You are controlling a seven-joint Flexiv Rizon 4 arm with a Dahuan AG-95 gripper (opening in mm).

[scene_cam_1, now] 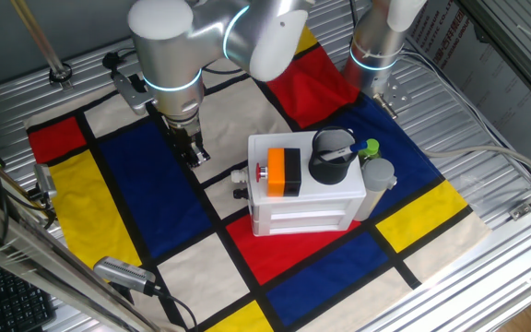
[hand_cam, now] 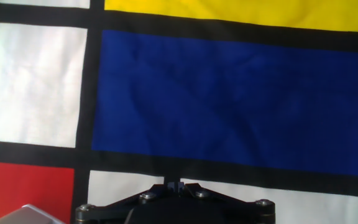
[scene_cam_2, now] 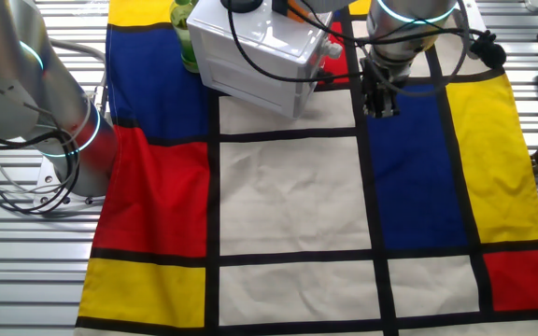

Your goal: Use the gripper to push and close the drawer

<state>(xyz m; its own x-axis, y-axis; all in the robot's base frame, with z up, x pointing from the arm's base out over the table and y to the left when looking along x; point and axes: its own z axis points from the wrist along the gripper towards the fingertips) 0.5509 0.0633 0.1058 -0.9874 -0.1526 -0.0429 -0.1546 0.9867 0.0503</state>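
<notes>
The small white cabinet [scene_cam_1: 307, 198] stands on the coloured cloth, and also shows at the top of the other fixed view [scene_cam_2: 260, 56]. The drawer's knobbed end face [scene_cam_1: 239, 175] looks about flush with the cabinet body. My gripper [scene_cam_1: 193, 150] hangs a short way left of that face without touching it, low over the cloth, with its fingers together and holding nothing. It also shows in the other fixed view [scene_cam_2: 378, 101]. The hand view shows only the gripper's black base, the shut fingertips [hand_cam: 174, 183], the coloured cloth beyond, and a pale cabinet corner [hand_cam: 33, 214] at the bottom left.
On the cabinet sit an orange-and-black block [scene_cam_1: 282, 172] and a black cup [scene_cam_1: 332, 157]. A green object [scene_cam_1: 369, 148] and a grey cylinder [scene_cam_1: 377, 177] stand beside it. The second silver arm's column [scene_cam_1: 376, 41] rises behind. A silver camera is mounted front left.
</notes>
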